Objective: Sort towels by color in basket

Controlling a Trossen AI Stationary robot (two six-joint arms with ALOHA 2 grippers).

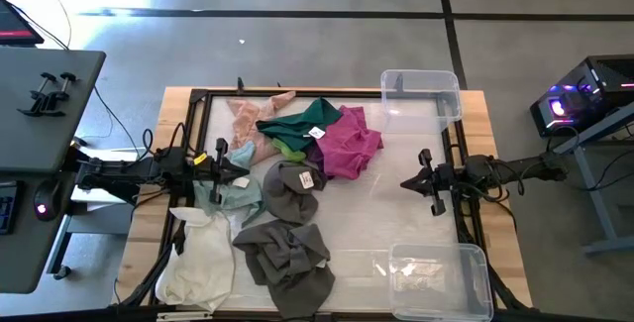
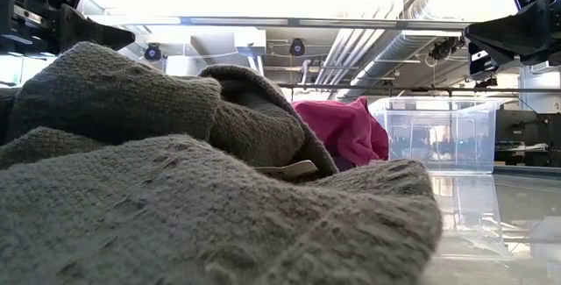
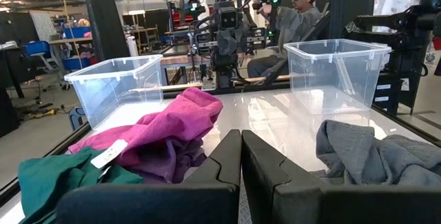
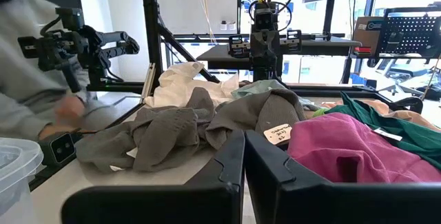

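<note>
Dark grey knitted towels (image 2: pixel 175 188) are being heaped on the worktop (image 1: pixel 396 218); both claws, left (image 1: pixel 220 162) and right (image 1: pixel 408 182), are being held closed, empty.

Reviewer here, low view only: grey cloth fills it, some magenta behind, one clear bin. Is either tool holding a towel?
Observer: No. The left tool and the right tool are both shut on nothing.
Operator: Is that the only bin?
Observer: No, there are two on the right arm's side. One bin and a second bin sit at that side's two table corners.
Operator: Are there other colours in the pile?
Observer: Yes. There is a peach towel, a dark green towel and a white towel near the left arm.
</note>
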